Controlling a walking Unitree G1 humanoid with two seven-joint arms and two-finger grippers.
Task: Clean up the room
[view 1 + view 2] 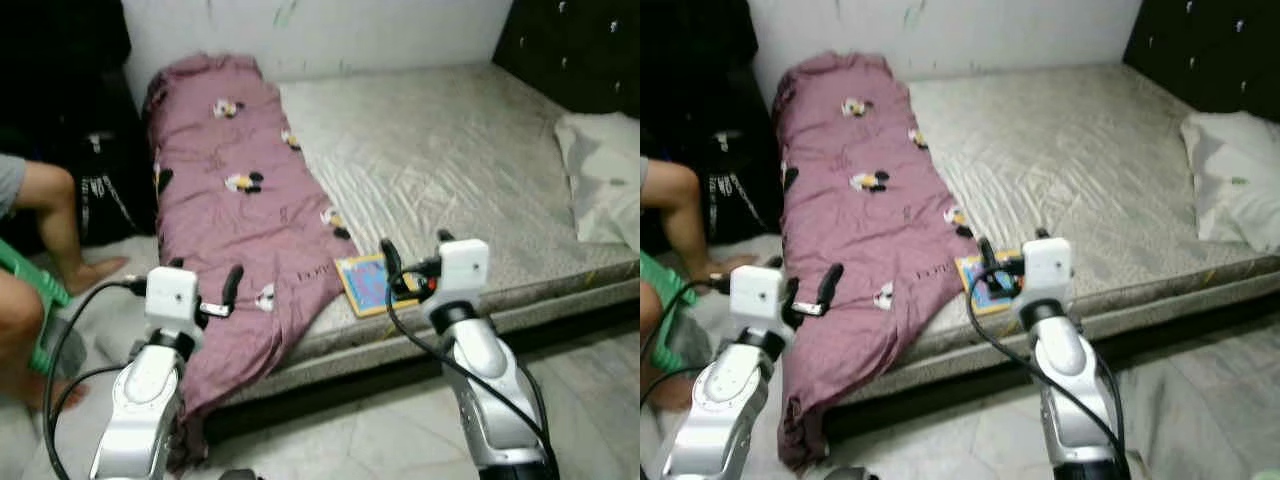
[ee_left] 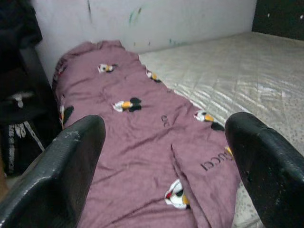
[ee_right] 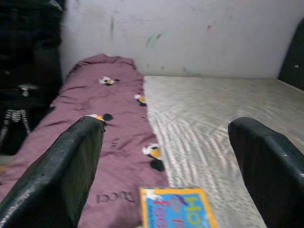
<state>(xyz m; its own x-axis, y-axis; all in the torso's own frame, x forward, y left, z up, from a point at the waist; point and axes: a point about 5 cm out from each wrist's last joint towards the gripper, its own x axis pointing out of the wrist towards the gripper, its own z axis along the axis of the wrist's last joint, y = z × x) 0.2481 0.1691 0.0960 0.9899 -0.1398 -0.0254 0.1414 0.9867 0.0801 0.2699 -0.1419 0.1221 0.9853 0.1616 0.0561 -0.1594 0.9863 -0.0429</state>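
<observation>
Over by the wall on the left a person [image 1: 35, 250] sits with bare legs beside a green stool [image 1: 35, 300], and dark bags [image 1: 100, 190] are heaped behind them. Next comes the left gripper [image 1: 205, 285], raised at the near edge of the bed with its two black fingers spread wide and nothing between them, hovering above the mauve blanket [image 1: 235, 200], which runs in a long bundle down the left side of the mattress [image 1: 450, 150] and spills over the front edge toward the floor. Just right of the blanket's lower end a blue-and-yellow picture book [image 1: 368, 285] lies flat near the mattress edge. The right gripper [image 1: 415, 255] hangs over that book, fingers likewise wide apart and empty. Far right, a pale pillow [image 1: 600, 175] rests below the dark headboard [image 1: 575, 45].
</observation>
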